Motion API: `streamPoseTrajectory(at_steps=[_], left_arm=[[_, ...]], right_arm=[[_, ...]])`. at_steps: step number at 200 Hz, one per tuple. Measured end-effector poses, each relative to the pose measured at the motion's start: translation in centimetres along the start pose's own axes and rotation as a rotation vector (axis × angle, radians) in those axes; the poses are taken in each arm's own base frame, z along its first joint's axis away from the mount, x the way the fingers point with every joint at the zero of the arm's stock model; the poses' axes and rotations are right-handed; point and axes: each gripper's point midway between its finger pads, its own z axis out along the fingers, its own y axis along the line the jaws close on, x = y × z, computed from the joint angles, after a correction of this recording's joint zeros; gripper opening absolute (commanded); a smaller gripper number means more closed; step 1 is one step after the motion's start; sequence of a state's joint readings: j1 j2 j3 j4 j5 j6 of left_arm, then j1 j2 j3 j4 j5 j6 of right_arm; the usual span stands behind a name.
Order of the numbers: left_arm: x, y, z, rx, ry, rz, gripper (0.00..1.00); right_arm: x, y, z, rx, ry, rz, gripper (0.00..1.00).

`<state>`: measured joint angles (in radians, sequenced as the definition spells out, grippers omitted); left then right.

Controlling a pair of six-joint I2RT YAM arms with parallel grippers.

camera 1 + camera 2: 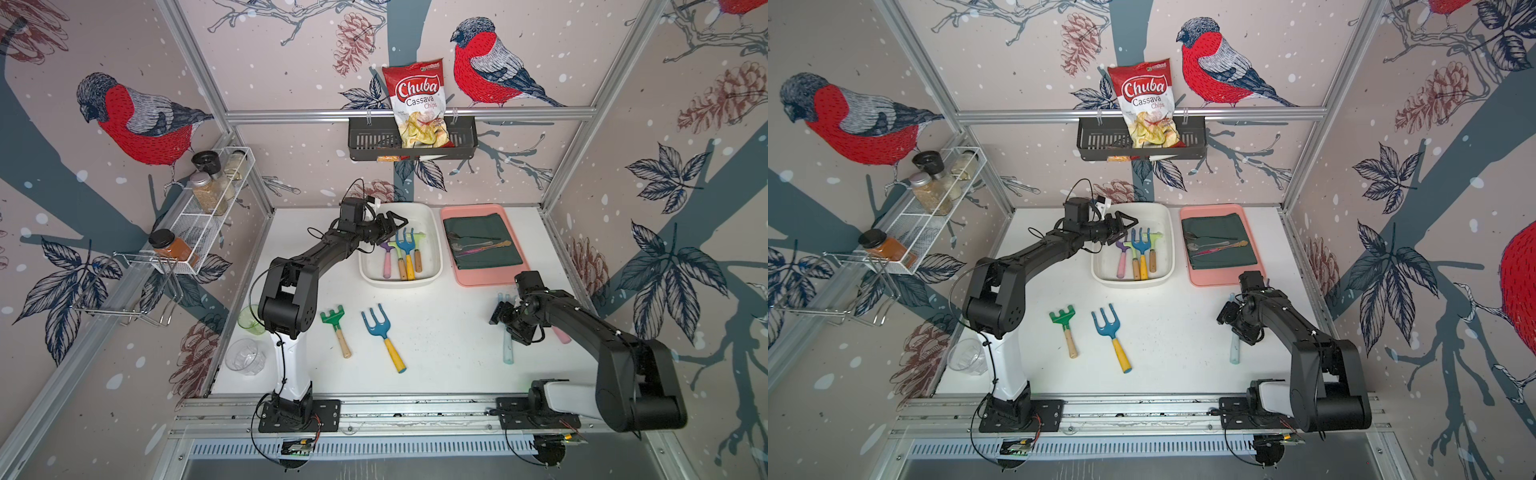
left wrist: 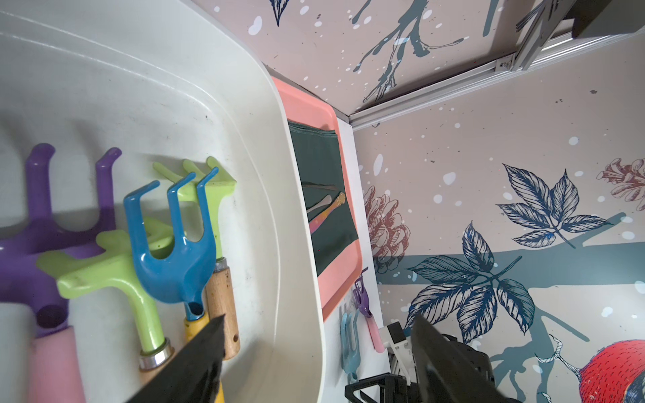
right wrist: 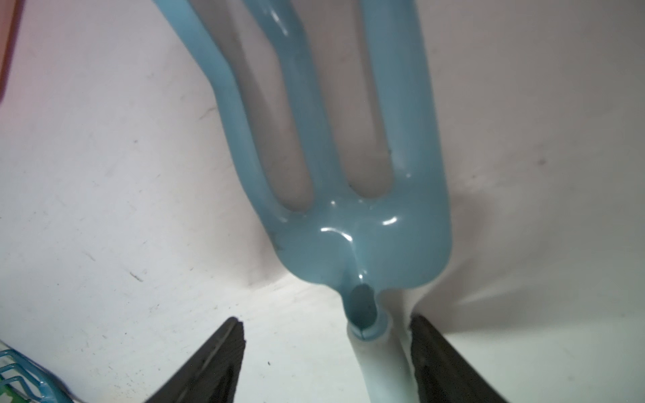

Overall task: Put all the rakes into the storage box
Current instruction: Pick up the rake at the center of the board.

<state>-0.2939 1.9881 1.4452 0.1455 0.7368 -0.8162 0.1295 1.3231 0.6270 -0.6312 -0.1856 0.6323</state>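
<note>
A pale blue rake (image 3: 349, 226) lies flat on the white table at the right, seen in both top views (image 1: 508, 351) (image 1: 1234, 351). My right gripper (image 3: 326, 324) (image 1: 506, 322) is lowered over it, open. Its jaws straddle the pale handle, one finger close beside it and the other well apart. The storage box (image 1: 435, 249) (image 1: 1169, 249) (image 2: 244, 146), a shallow white tub at the back centre, holds several coloured rakes. My left gripper (image 1: 399, 222) (image 1: 1127, 220) (image 2: 317, 321) hovers open over the box's back left part with nothing between its fingers.
A green rake (image 1: 334, 322) and a blue fork with a yellow handle (image 1: 380, 328) lie front left. A pink-handled purple rake (image 2: 364, 303) lies beside the right arm. A pink tray (image 1: 469, 278) with green cloth and cutlery stands right of the box. Glasses (image 1: 245, 357) stand at the left edge.
</note>
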Motion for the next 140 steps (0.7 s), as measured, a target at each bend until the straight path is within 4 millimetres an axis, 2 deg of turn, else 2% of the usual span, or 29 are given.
streamPoseTrajectory(at_steps=[45,101,140], left_arm=[[0.7,0.0,-0.4,-0.003,0.006,-0.012,0.83],[0.9,-0.6,-0.5,0.004,0.006,-0.004,0.83],[1.6,-1.3,0.0,0.013,0.024,0.004,0.83]], right_arm=[[1.2,0.4,0.9,0.059,0.009,-0.069,0.47],[1.8,0.6,1.3,0.116,-0.021,-0.134,0.22],[2.4,1.7,1.2,0.085,-0.021,-0.173,0.15]])
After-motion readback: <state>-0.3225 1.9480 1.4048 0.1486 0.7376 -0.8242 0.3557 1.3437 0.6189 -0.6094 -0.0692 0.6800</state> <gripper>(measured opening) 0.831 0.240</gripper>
